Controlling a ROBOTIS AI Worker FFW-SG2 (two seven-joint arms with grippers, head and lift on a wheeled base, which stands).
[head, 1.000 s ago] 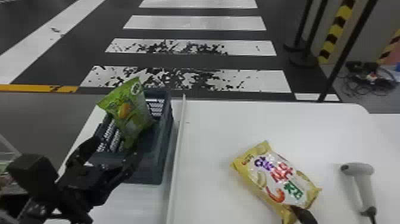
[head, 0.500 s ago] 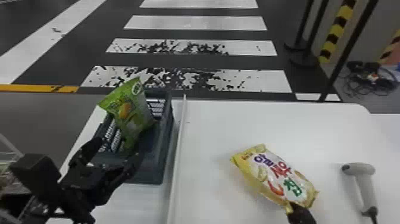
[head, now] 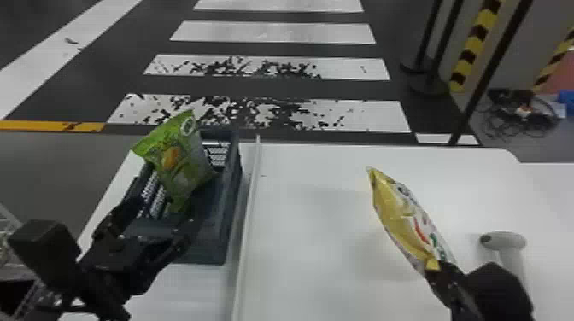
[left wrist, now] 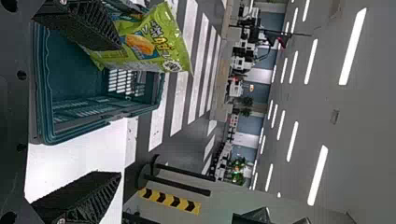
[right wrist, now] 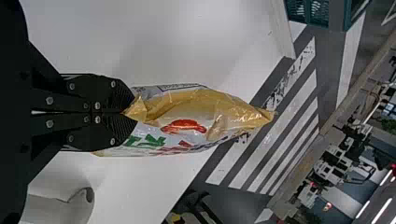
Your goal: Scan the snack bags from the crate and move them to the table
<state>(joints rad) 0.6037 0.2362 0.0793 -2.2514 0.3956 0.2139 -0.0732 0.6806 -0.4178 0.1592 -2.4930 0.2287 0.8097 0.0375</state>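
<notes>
My right gripper [head: 440,273] is shut on the near corner of the yellow-and-white snack bag [head: 403,217], which stands tilted over the table at the right. In the right wrist view the gripper [right wrist: 126,113] pinches the bag [right wrist: 196,116] by its end. At the left, a green snack bag [head: 175,158] leans up out of the dark crate [head: 230,205]. My left gripper [head: 147,226] is at the crate's near side, its fingers spread apart. In the left wrist view the gripper [left wrist: 95,112] holds nothing, with the green bag [left wrist: 144,44] beyond one finger.
A white handheld scanner [head: 504,241] is on the table [head: 316,256] close to the right gripper. A thin raised strip [head: 247,222] runs along the table beside the crate. Posts and striped barriers are on the floor beyond, at the right.
The right gripper has come further into view and turned, tipping the yellow-and-white bag from nearly face up onto its edge. The left arm and green bag look unchanged.
</notes>
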